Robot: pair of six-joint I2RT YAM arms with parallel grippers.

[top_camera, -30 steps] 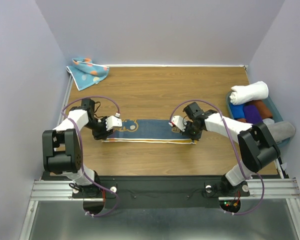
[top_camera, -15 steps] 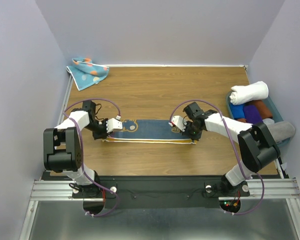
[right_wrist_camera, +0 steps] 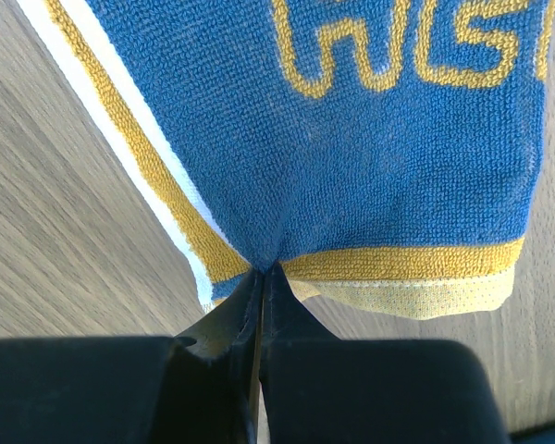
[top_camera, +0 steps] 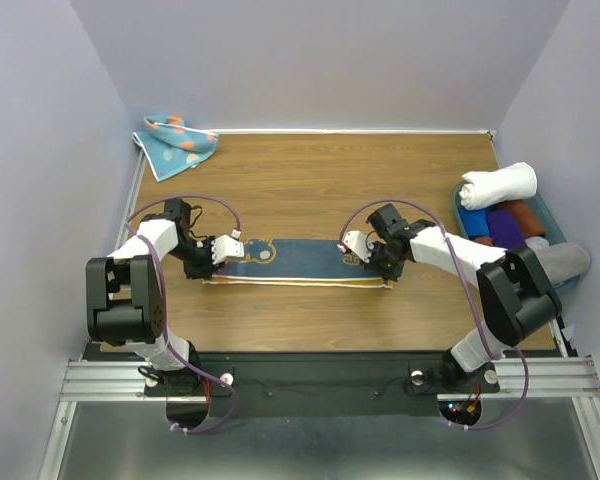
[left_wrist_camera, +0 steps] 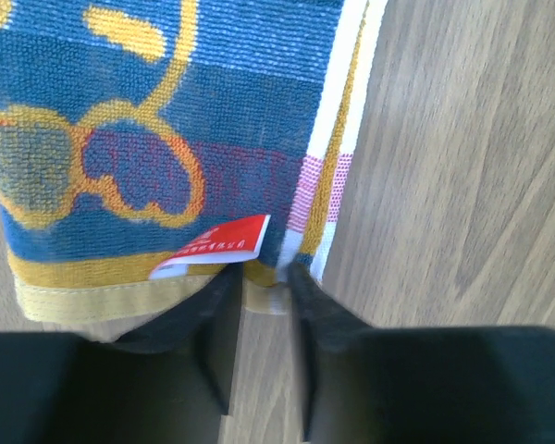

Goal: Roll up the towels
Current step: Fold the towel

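The mustard-yellow towel with the navy face [top_camera: 298, 262] lies folded in a long flat strip across the middle of the table. My left gripper [top_camera: 211, 262] is at its left end and is closing on the hem corner beside a red tag [left_wrist_camera: 213, 246]; the towel [left_wrist_camera: 166, 102] fills that view above the gripper [left_wrist_camera: 264, 282]. My right gripper [top_camera: 378, 268] is shut tight on the right end hem [right_wrist_camera: 262, 270], and the towel [right_wrist_camera: 379, 157] puckers at the pinch. The light blue dotted towel [top_camera: 177, 143] lies crumpled in the far left corner.
A teal bin [top_camera: 558, 216] at the right edge holds several rolled towels, with a white roll [top_camera: 498, 184] on top and a grey roll [top_camera: 567, 262] at its near end. Purple walls close in the table on the left, back and right.
My left gripper has barely moved. The right arm has not moved.
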